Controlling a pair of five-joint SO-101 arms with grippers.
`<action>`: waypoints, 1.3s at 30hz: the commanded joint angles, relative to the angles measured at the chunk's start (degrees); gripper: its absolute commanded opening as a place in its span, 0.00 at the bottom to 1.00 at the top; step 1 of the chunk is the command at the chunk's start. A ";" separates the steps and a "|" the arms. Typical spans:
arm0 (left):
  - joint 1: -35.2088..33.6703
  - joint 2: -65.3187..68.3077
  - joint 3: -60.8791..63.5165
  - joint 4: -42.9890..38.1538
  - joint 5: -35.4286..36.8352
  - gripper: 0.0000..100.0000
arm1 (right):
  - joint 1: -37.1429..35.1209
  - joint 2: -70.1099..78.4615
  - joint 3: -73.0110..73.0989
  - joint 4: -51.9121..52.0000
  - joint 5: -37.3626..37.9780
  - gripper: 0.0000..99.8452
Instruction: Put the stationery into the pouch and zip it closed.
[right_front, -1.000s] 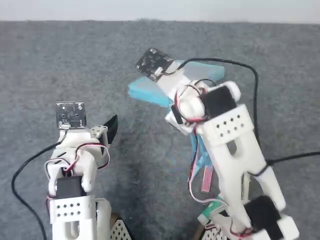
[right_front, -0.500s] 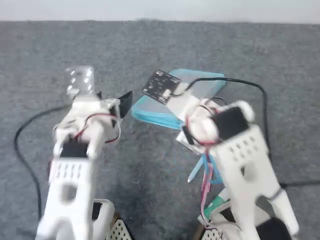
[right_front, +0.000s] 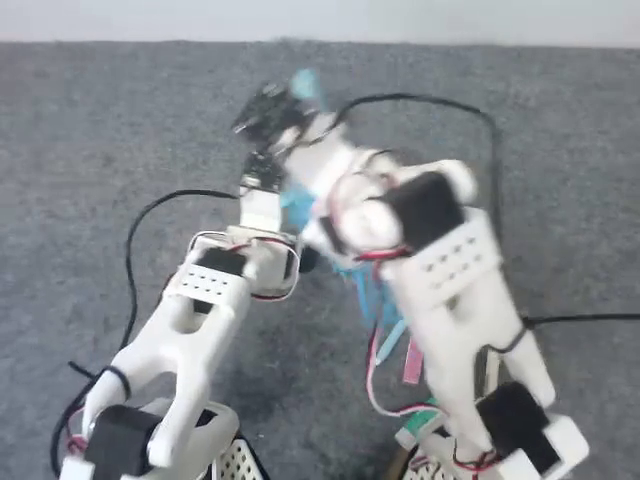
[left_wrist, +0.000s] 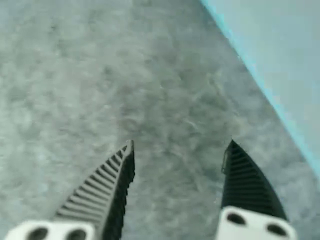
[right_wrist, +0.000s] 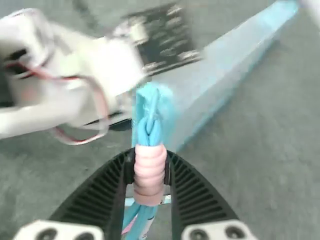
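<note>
The left jaws are seen spread in the left wrist view above the grey counter (left_wrist: 100, 75), one pouch (left_wrist: 280, 45) just beside them. In the right wrist view the right jaws are clamped on the pouch's blue strap, its long axis laid along them and one end towards the pouch. In the high view, pink and blue stationery (right_front: 411, 362) is seen on the counter under the right arm (right_front: 450, 290).

A light blue pouch (right_wrist: 225, 75) hangs over the grey tabletop (right_wrist: 280, 150). The right end effector (right_wrist: 148, 157) pinches the pouch's blue strap at its pink binding.
</note>
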 joint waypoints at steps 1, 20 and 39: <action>-4.92 -8.09 0.04 0.00 2.20 0.27 | -3.30 -0.75 3.60 -1.19 0.18 0.01; -24.62 -33.41 4.53 19.16 -22.15 0.27 | 1.80 -18.95 64.62 -41.01 -1.85 0.01; 0.62 -33.58 9.80 17.49 -24.79 0.32 | 1.89 -19.12 59.25 -40.04 -5.98 0.01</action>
